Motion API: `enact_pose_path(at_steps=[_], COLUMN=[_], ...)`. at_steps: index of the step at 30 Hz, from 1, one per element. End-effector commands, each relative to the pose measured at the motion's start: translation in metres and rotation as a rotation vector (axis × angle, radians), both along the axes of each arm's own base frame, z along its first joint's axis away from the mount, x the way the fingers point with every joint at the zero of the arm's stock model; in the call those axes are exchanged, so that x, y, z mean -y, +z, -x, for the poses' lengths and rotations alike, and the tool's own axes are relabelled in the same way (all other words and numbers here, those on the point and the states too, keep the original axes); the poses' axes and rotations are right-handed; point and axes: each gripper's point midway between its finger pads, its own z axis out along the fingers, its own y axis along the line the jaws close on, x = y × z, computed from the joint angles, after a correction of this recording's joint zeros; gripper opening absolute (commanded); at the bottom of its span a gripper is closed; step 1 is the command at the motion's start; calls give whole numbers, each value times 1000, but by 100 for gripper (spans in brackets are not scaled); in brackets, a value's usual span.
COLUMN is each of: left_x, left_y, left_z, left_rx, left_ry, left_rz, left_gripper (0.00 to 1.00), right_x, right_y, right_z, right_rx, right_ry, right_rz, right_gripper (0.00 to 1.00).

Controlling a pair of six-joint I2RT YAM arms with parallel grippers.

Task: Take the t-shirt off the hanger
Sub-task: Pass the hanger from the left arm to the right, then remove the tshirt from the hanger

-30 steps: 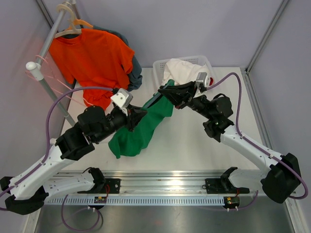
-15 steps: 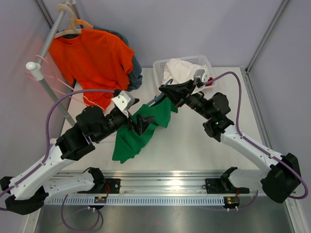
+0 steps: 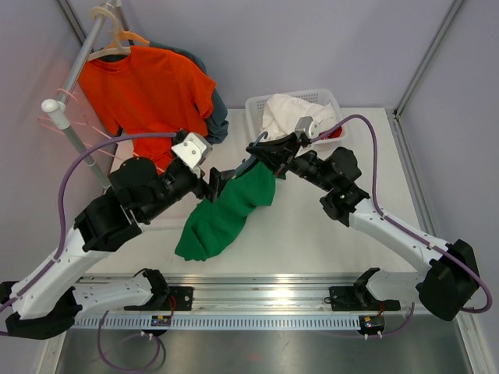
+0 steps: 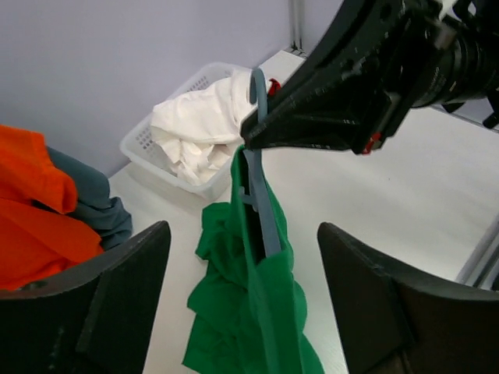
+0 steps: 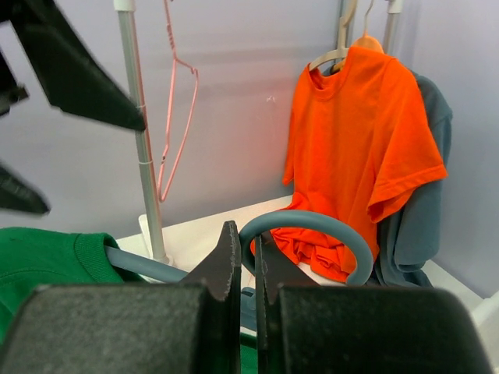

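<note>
A green t-shirt hangs on a grey-blue hanger, and its lower end lies bunched on the white table. My right gripper is shut on the hanger's hook and holds it above the table. The hook also shows in the left wrist view. The shirt's collar shows at lower left in the right wrist view. My left gripper is wide open just left of the shirt's top. In its own view the shirt hangs between the two fingers, which do not touch it.
A rack pole at back left carries an orange t-shirt, a grey-blue garment behind it and pink wire hangers. A white basket with white cloth stands at the back, right behind the right gripper.
The right gripper has carried the hanger a little left and down. The left gripper has drawn back left from the shirt's side and stands open. The shirt's lower end has shifted.
</note>
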Motion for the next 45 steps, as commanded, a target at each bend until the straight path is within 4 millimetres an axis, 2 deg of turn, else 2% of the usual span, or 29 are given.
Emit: enact_pose_path(at_steps=[1,2,3,6,11,18,24,28,31,32,33,37,40,45], left_x=[-11,-12,-9,-8,-2,0,0,-2,-2,-2,-3,-5,-8,-10], left_y=[14,20,9,-5,-31,-48,-54,-57,-59,-59,-59,-54,-53,-50], left_z=[-2,0,0,0,7,12,8,-1,-4,-5,-5,-7,-9,-10], left_rx=[-9,-12,-46,-100,-179,-206,-202,-191,-190,-189,-188,-174,-164,-149], left_ry=[45,38,26,-3,-86,-127,-109,-68,-56,-53,-48,-31,-15,-1], left_rz=[-48,-43,-82,-136,-221,-263,-277,-292,-296,-293,-291,-273,-266,-252], left_gripper=[74,69,65,56,55,54,52,46,32,23,20,17,1,0], right_x=[-3,-4,-4,-6,-3,2,1,1,1,1,1,0,1,1], right_y=[36,36,34,34,30,29,28,28,30,30,29,28,27,26], right_z=[14,15,15,16,5,-5,-4,-1,0,-1,-1,-1,-1,-1], right_rx=[140,146,155,166,146,132,134,136,139,139,138,137,138,141], right_ry=[8,5,2,-18,-90,-151,-145,-135,-132,-133,-133,-130,-132,-135], right_rz=[-25,-24,-18,-10,3,4,0,1,-2,-2,-1,2,6,16], right_gripper=[0,0,0,0,0,0,0,0,0,0,0,0,0,0])
